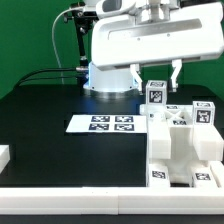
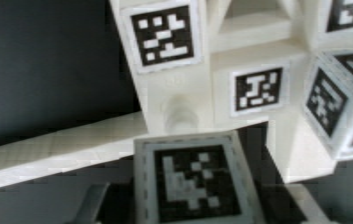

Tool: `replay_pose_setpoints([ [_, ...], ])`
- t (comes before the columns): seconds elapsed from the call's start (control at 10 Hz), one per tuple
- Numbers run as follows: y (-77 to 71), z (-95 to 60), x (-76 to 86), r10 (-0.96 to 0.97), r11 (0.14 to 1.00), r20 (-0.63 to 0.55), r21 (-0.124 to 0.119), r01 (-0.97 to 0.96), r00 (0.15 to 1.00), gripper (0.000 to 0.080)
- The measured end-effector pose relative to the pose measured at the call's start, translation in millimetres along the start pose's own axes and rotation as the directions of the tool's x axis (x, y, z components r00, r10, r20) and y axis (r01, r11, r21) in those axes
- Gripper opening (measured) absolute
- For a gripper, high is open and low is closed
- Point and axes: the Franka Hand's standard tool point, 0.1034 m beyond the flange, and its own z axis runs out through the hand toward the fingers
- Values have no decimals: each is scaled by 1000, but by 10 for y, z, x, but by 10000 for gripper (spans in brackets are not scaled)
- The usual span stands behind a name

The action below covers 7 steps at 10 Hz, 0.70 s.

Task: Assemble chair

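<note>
The chair (image 1: 182,140) stands partly built on the black table (image 1: 50,120) at the exterior view's lower right, right of the marker board (image 1: 100,124). The hand (image 1: 157,72) hangs above it, gripping a tagged white piece (image 2: 199,172).

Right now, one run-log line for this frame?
task: assemble chair | gripper: shut on tagged part, above chair | marker board: flat on table
</note>
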Motion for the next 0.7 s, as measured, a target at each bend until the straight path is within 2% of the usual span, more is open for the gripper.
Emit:
replay_pose_setpoints([
  [0.1,38,21,25,4,1000,-14,-5,-4,1000,285],
  [0.4,-56,91,-64,-6,1000,-3,-2,6,1000,285],
  [0.7,-76,107,-62,-14,1000,-24,-3,14,1000,285],
])
